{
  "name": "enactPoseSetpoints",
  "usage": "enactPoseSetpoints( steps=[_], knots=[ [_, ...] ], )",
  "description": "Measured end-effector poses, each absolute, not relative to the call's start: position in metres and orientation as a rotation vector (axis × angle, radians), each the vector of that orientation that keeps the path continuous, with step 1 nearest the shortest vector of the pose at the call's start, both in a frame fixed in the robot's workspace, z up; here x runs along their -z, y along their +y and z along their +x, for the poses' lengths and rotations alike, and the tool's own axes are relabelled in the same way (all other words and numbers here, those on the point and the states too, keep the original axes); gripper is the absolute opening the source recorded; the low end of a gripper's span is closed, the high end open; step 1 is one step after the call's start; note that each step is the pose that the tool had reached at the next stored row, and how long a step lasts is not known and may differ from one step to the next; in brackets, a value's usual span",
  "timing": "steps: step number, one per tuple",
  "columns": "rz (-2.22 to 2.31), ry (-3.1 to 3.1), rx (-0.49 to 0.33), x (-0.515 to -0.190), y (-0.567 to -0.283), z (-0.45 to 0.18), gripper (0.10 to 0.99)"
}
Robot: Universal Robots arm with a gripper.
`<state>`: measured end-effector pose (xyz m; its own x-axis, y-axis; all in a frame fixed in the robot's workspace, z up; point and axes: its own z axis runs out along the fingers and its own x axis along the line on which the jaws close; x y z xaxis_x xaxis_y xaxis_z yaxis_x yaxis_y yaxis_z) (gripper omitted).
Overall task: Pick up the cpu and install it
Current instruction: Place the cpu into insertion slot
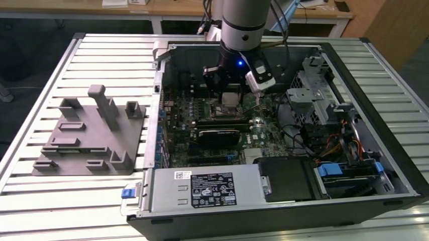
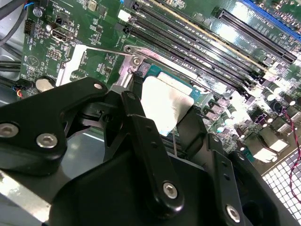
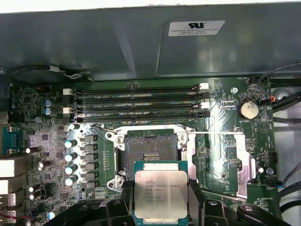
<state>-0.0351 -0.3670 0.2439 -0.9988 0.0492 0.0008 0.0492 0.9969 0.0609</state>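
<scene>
The cpu (image 3: 160,190), a small square chip with a pale silver top and green edge, sits between the black fingers (image 3: 126,195) of my gripper (image 3: 160,202), which is shut on it. It hangs level just above the motherboard, close beside the open cpu socket (image 3: 149,147), whose dark contact field is bare and whose metal load plate (image 3: 240,157) is swung aside. In the second wrist view the cpu (image 2: 165,101) shines between the fingers (image 2: 141,136). In the exterior view my gripper (image 1: 230,95) reaches down into the open computer case with the cpu (image 1: 230,99).
The empty grey plastic fixture (image 1: 87,133) lies on the slatted table at the exterior view's left. Inside the case (image 1: 395,165) are memory slots (image 3: 141,101), a silver power supply (image 1: 204,188), drive cages (image 1: 315,90) and loose cables (image 1: 335,145).
</scene>
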Motion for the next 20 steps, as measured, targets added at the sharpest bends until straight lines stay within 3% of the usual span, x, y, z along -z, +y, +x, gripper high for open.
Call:
enactPoseSetpoints(
  steps=[20],
  knots=[
    [0.488, 3.093, -0.094, -0.2429, -0.3670, -0.0351, 0.541]
  ],
)
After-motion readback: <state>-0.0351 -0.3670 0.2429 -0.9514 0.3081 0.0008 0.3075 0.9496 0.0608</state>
